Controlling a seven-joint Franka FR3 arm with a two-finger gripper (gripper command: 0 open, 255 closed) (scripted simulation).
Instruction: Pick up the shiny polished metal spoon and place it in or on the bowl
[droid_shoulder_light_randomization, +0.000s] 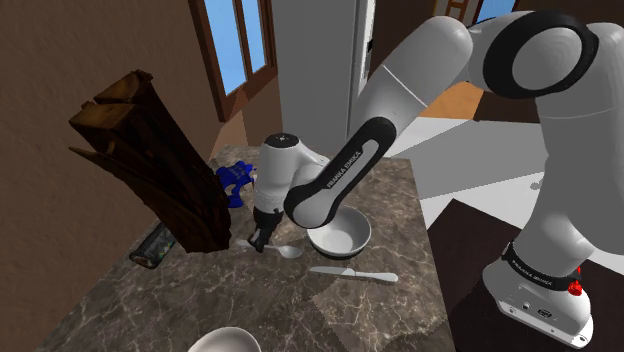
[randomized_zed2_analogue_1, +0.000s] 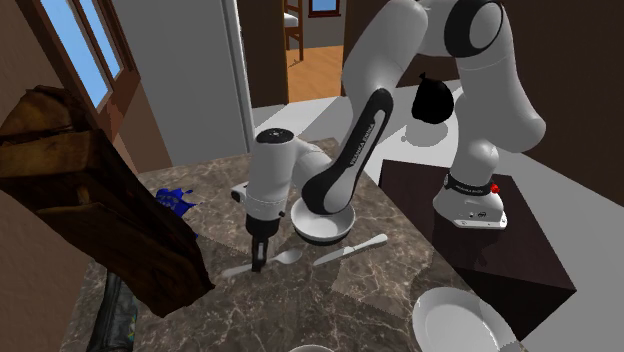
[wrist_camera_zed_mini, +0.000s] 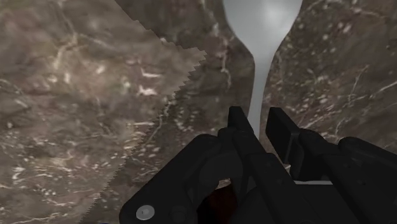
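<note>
End effector (wrist_camera_zed_mini: 257, 119) down at counter (droid_shoulder_light_randomization: 330, 310), fingers apparently pinched on thin handle of spoon (wrist_camera_zed_mini: 261, 25), lying flat; spoon head just ahead of fingertips. Bowl (droid_shoulder_light_randomization: 352, 240) close beyond that head. Lift straight, keep level, carry short over rim, release low.

Your wrist view's edge crops the spoon (wrist_camera_zed_mini: 262, 25) at its bowl; the gripper (wrist_camera_zed_mini: 256, 121) covers its handle end.

Dim render; blue daylight at window (droid_shoulder_light_randomization: 243, 40); jagged-edged shadow on countertop (wrist_camera_zed_mini: 76, 95).
</note>
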